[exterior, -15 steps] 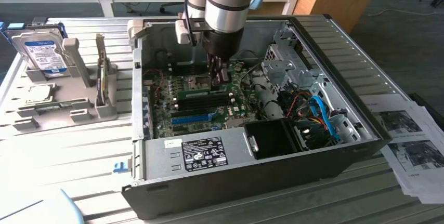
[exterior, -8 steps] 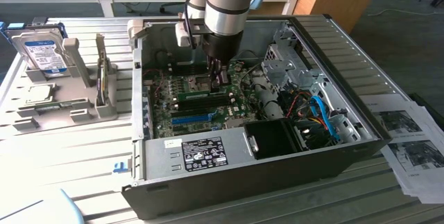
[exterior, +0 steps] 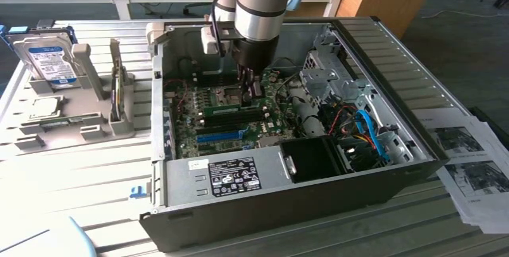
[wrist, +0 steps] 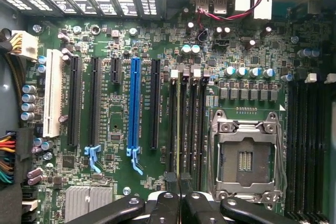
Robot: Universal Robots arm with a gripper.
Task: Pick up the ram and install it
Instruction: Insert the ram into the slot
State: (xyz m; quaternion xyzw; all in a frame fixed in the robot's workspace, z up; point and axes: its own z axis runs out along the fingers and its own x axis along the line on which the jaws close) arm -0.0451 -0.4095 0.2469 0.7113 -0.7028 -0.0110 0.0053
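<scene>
The gripper (wrist: 180, 186) hangs low inside the open computer case (exterior: 406, 72), its fingers pressed together right at the near end of the ram (wrist: 179, 124). Whether they pinch that end or only rest over it I cannot tell. The ram stands on edge in a black memory slot, straight ahead of the gripper, with its long axis running directly away from the fingertips. Just beside it on one side sits the empty processor socket (wrist: 245, 158). Farther off on the other side, the long blue slot (wrist: 134, 103) lies parallel.
</scene>
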